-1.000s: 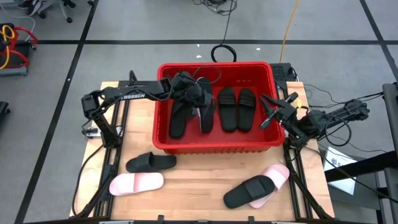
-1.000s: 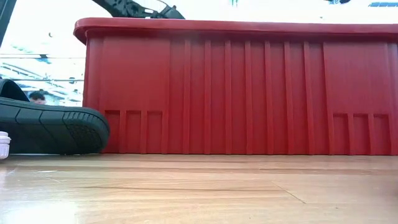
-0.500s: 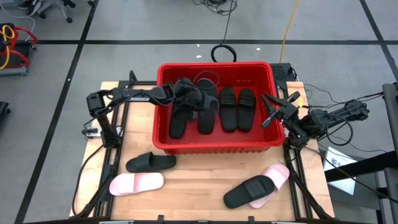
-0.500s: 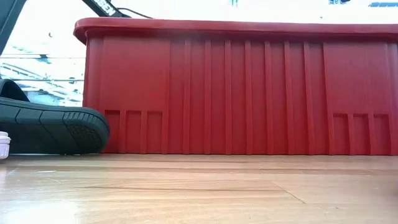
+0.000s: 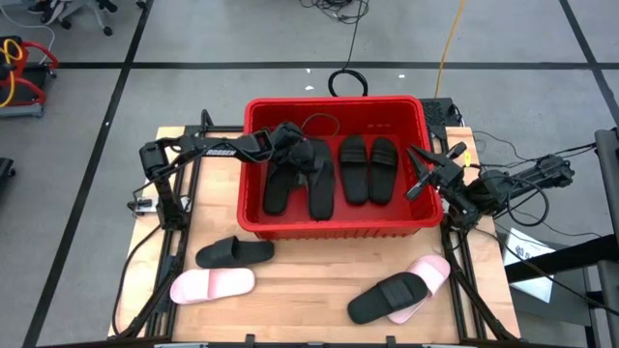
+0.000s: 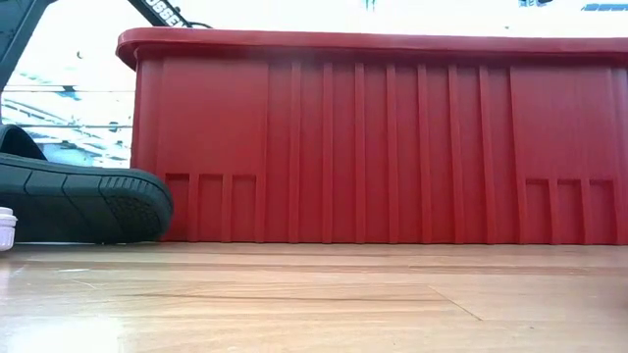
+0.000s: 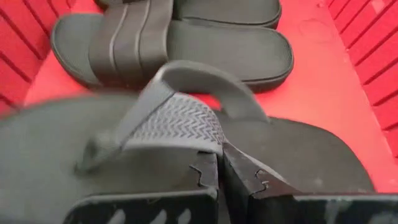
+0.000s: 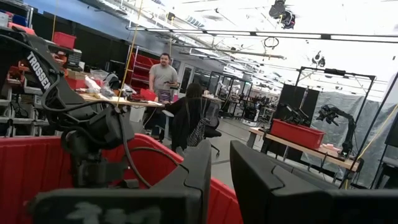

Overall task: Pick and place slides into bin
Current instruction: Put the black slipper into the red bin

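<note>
Slides still on the bench lie nearest: a black one beside a pale pink one, and another black one overlapping a pink one. They look light, flexible and grippy, best pinched by the strap or a sole edge. Farther back, the red bin holds four black slides. Over it, the left gripper has its fingers pressed together at the strap of a thong slide. The right gripper waits at the bin's right rim, fingers slightly parted, empty.

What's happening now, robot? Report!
Left claw shut on thong slide, low inside red bin. Right claw waits empty at bin's rim. Four slides outside. Nothing blocking.
</note>
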